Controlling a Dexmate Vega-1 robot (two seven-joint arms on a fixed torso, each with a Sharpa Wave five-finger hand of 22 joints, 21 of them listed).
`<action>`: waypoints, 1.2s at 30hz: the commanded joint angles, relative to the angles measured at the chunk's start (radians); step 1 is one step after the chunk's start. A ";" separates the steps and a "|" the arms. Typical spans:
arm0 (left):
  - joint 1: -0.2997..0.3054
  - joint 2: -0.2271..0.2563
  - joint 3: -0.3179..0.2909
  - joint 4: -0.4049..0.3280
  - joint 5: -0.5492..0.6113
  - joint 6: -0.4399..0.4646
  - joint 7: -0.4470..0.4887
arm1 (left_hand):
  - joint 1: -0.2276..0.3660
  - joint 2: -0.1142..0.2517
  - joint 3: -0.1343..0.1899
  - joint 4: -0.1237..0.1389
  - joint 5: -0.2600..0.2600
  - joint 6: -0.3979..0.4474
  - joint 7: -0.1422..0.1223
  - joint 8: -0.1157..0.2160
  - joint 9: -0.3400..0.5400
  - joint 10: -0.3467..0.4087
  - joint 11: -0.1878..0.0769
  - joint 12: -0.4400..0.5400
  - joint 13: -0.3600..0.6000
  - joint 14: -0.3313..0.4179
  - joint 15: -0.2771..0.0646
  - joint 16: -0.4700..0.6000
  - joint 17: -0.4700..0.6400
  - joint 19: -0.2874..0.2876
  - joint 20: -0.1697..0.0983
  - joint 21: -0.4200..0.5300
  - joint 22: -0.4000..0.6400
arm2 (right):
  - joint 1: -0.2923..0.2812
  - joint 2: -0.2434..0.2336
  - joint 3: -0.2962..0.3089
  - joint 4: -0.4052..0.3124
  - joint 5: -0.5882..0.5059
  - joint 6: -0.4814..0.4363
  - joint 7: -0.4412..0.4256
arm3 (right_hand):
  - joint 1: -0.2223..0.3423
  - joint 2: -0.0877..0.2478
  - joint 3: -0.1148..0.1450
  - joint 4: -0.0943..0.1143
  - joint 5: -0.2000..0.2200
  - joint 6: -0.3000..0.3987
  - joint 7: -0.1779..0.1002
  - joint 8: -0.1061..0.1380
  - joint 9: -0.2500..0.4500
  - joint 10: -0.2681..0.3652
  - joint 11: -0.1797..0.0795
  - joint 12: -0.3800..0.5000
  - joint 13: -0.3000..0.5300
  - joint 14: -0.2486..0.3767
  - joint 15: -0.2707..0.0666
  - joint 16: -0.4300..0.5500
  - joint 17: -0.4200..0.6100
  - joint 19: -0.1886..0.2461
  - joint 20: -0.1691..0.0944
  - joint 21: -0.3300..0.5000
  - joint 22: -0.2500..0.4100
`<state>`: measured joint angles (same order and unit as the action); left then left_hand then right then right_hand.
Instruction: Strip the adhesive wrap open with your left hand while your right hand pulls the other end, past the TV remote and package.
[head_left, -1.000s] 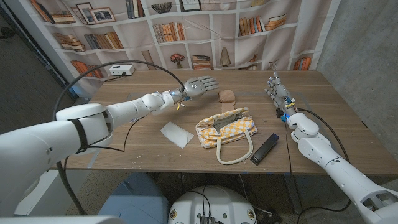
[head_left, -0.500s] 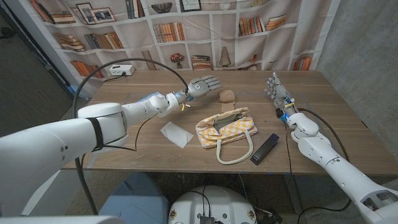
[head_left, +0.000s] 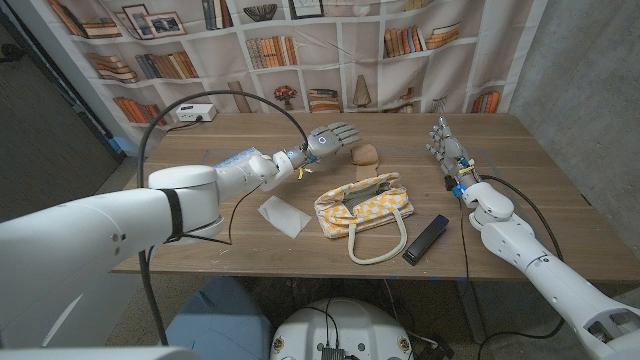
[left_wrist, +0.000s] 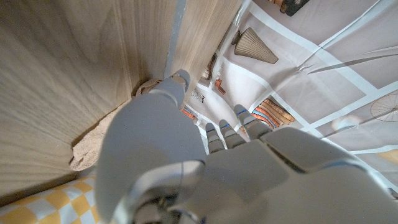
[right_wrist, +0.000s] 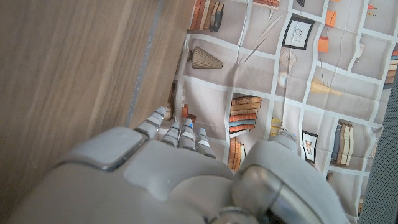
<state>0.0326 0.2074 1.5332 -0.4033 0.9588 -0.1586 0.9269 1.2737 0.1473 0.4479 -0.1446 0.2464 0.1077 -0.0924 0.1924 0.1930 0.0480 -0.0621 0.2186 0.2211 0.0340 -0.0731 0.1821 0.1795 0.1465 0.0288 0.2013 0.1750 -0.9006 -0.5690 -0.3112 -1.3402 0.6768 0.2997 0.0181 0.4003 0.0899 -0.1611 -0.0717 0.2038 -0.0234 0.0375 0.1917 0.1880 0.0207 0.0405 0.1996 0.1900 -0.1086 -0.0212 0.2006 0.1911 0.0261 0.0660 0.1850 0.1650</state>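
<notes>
Left robot hand (head_left: 330, 137), fingers spread and empty, hovers just beside the tan adhesive wrap (head_left: 365, 153) at the far middle of the table (head_left: 200, 215); it should lower squarely and pinch the roll's body, leaving an end free for the open, waiting right robot hand (head_left: 444, 141).

Left hand (head_left: 330, 137) now nearer the adhesive wrap (head_left: 365, 153).

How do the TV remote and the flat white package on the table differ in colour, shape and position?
The TV remote is black, long and narrow; the package is white, flat and roughly square. The remote lies right of the yellow checked bag, the package left of it. Both lie on the wooden table, untouched.
</notes>
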 joint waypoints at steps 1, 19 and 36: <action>-0.004 -0.027 0.038 0.031 -0.060 0.013 -0.001 | -0.014 0.002 -0.006 0.006 -0.007 0.001 0.006 0.005 0.002 0.004 0.003 0.004 0.001 -0.002 0.003 0.010 0.001 0.008 -0.003 0.003 0.001 | -0.008 -0.004 0.004 -0.007 0.006 -0.003 0.000 | -0.005 0.005 0.001 0.002 -0.002 -0.001 -0.006 0.004 0.002 0.001 -0.002 0.001 0.004 -0.002 -0.006 -0.001 0.002 0.007 0.004 0.002 0.004; 0.007 -0.063 0.042 0.045 -0.138 0.041 -0.076 | -0.125 0.051 -0.039 0.113 -0.055 -0.014 0.001 0.005 0.008 0.008 -0.001 0.011 0.005 0.002 0.000 0.024 0.020 0.021 -0.004 0.004 0.002 | 0.002 0.003 0.001 0.015 0.009 0.001 0.011 | -0.005 0.006 0.003 0.001 -0.002 -0.001 -0.007 0.004 0.002 0.001 -0.005 0.001 0.004 -0.002 -0.007 -0.001 0.002 0.007 0.003 0.002 0.004; 0.016 -0.089 0.045 0.048 -0.204 0.071 -0.149 | -0.190 0.047 -0.042 0.169 -0.046 -0.031 -0.002 0.000 0.010 0.010 -0.004 0.014 0.007 0.006 -0.002 0.023 0.023 0.022 -0.003 0.002 0.002 | 0.003 0.002 0.001 0.021 0.013 -0.002 0.017 | -0.006 0.005 0.004 0.001 -0.002 -0.001 -0.010 0.004 0.002 0.001 -0.011 0.001 0.004 -0.002 -0.010 -0.001 0.002 0.007 0.004 0.002 0.004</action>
<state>0.0433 0.1352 1.5771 -0.3579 0.7962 -0.1065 0.8220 1.0954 0.1955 0.3996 0.0170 0.1923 0.0998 -0.0896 0.2012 0.1980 0.0573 -0.0607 0.2302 0.2257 0.0339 -0.0733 0.2052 0.2014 0.1627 0.0231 0.2013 0.1747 -0.9003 -0.5675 -0.3091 -1.3248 0.6867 0.2971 0.0290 0.4003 0.0899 -0.1612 -0.0716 0.2038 -0.0290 0.0319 0.1917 0.1879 0.0210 0.0402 0.1996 0.1900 -0.1049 -0.0248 0.2006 0.1911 0.0261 0.0660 0.1850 0.1650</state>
